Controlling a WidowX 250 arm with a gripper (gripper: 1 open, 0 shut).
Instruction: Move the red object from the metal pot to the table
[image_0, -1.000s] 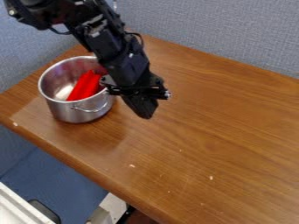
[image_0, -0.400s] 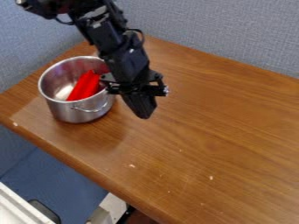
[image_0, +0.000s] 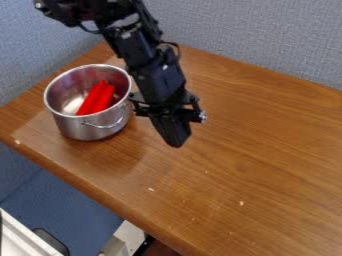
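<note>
The red object (image_0: 96, 98) lies slanted inside the metal pot (image_0: 83, 116), which stands on the left part of the wooden table (image_0: 254, 170). My gripper (image_0: 173, 137) points down over the table just right of the pot, outside its rim. Its dark fingers are pressed together with nothing between them. The black arm reaches in from the top left and passes above the pot's right edge.
A blue-grey wall runs behind the table. The table's front edge cuts diagonally from left to lower right, with floor and a white object below it. Bare wood stretches to the right of the gripper.
The gripper has shifted a little to the right and toward the front, away from the pot. The red object and the pot have not moved.
</note>
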